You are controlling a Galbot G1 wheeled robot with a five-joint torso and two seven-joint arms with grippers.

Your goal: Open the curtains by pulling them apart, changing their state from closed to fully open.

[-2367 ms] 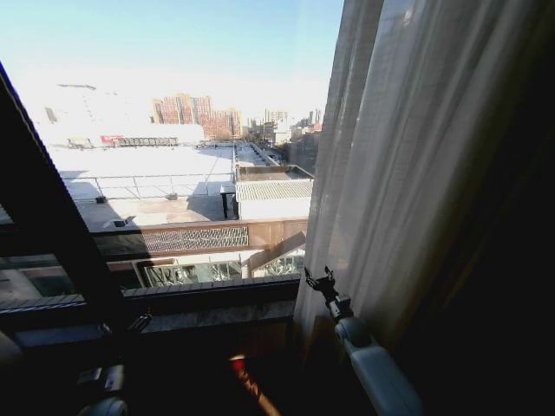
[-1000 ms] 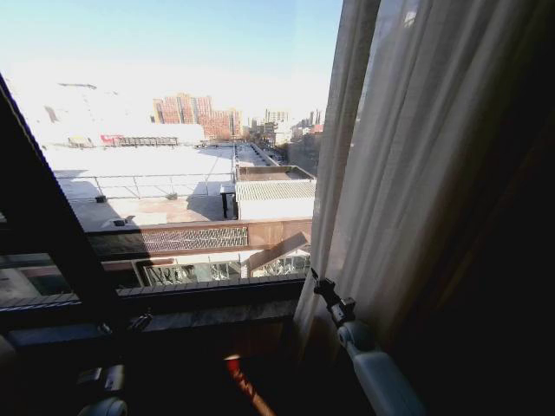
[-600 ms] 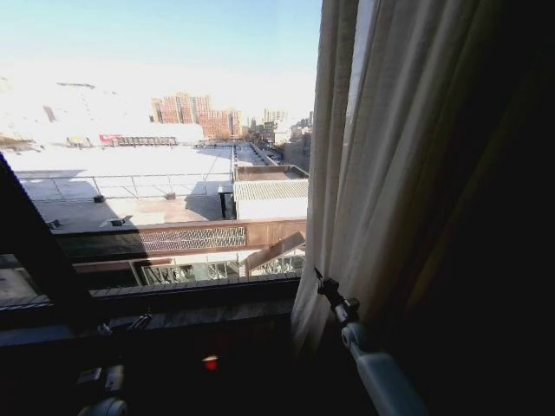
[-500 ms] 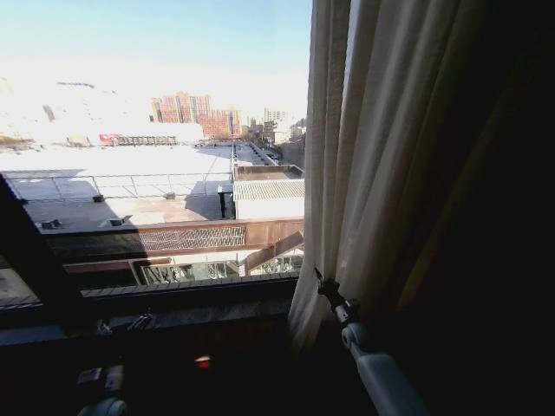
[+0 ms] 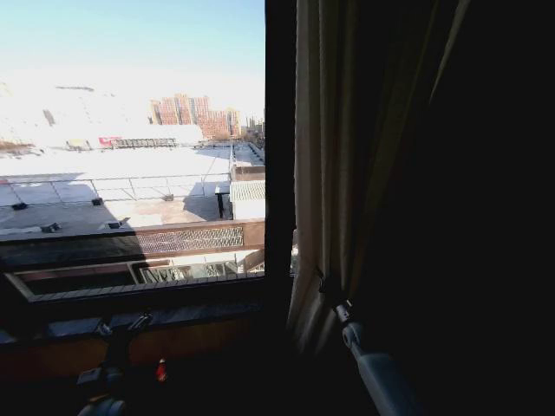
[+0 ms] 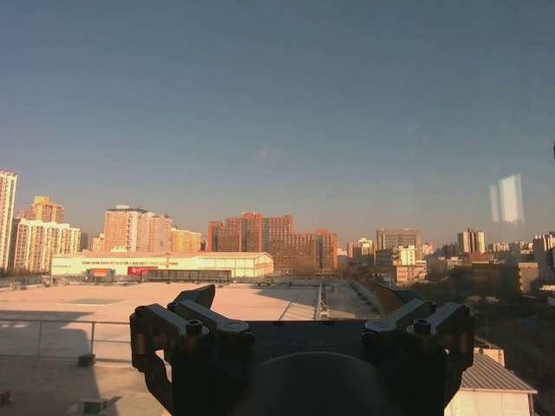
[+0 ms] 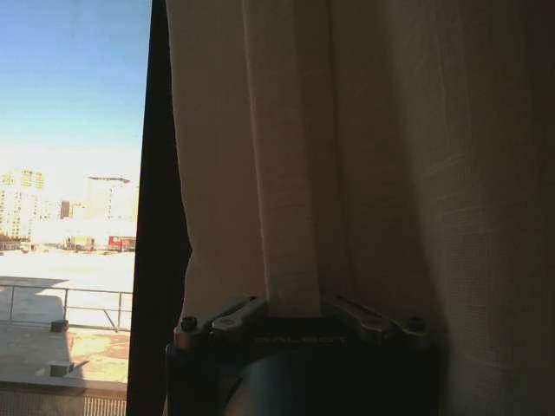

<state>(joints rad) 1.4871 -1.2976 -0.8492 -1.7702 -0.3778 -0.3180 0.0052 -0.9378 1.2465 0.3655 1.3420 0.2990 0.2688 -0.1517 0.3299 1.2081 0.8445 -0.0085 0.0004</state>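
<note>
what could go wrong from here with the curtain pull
The right pincer seems to hold just one narrow fold of the curtains, so the sheer fabric may slip free or get strained if tugged hard. The panel is bunched at the dark window frame bar and could snag there. The left pincer sits low near the window sill, open and holding nothing, and may bump it if the base drives on.

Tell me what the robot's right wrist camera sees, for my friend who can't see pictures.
The right gripper pinches a fold of the cream curtain, whose pleats hang straight down close in front of the camera. Beside the curtain stands a dark window frame bar, and past it are blue sky and sunlit buildings.
</note>
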